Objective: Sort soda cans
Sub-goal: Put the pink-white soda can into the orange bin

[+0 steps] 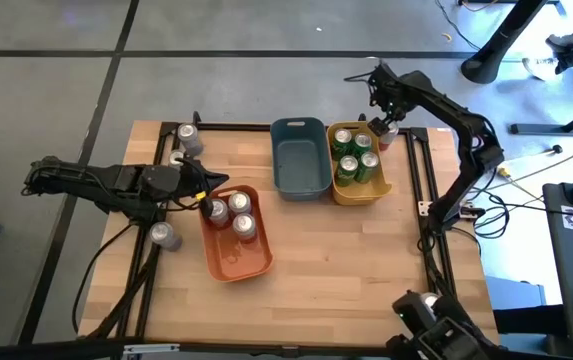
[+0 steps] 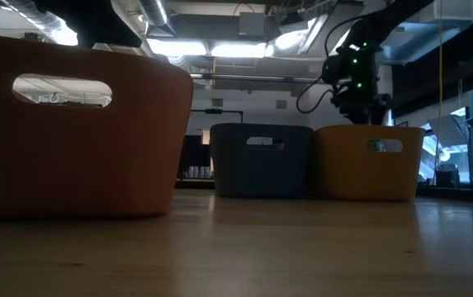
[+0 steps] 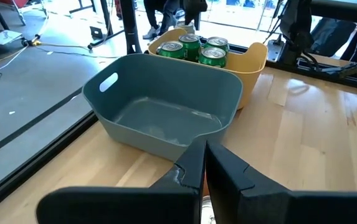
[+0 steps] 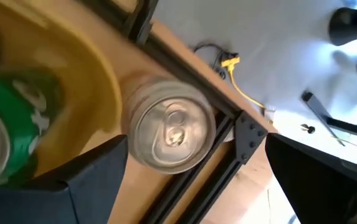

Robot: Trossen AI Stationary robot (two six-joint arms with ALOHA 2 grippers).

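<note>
A soda can [image 4: 172,132] with a silver top stands upright on the table beside the yellow bin's [image 4: 97,74] far right corner, next to the black frame rail. My right gripper [image 4: 197,146] hangs above the soda can [image 1: 390,137], pointing steeply down, open, one finger on either side and clear of it. The yellow bin [image 1: 376,190] holds several green cans [image 1: 351,160]. My left gripper [image 1: 204,200] is shut with nothing between its fingers, over the left rim of the orange bin [image 1: 236,262], which holds three silver-topped cans [image 1: 236,215]. In the left wrist view my left gripper [image 3: 203,163] faces the bins.
An empty blue-grey bin [image 1: 301,180] stands between the orange and yellow bins. Loose cans stand at the table's left side: two near the far corner [image 1: 188,137] and one by the left frame [image 1: 163,235]. Bare wood lies toward the near edge.
</note>
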